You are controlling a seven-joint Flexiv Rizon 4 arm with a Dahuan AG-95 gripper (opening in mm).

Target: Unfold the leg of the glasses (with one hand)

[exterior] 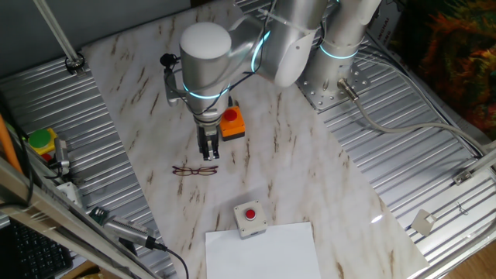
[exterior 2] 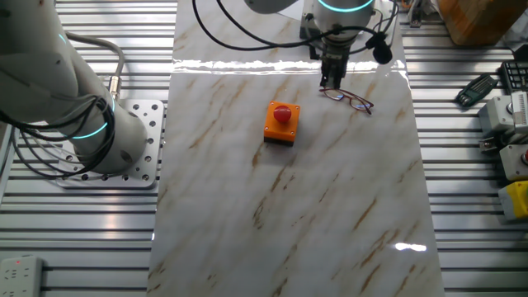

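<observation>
The glasses (exterior: 194,170) lie on the marble table top, thin dark wire frames with two oval lenses; they also show in the other fixed view (exterior 2: 348,99). My gripper (exterior: 208,153) points straight down, some way above the table and close beside the right end of the glasses. In the other fixed view the gripper (exterior 2: 330,82) hangs at the end of the glasses nearest the orange button box. The fingers are closed with nothing between them. The fingertips are higher than the frame; they do not touch it.
An orange button box (exterior: 232,122) with a red button sits just behind the gripper, also seen in the other fixed view (exterior 2: 281,122). A white box with a red button (exterior: 249,218) and a white sheet (exterior: 263,252) lie at the front. Ribbed metal surrounds the marble top.
</observation>
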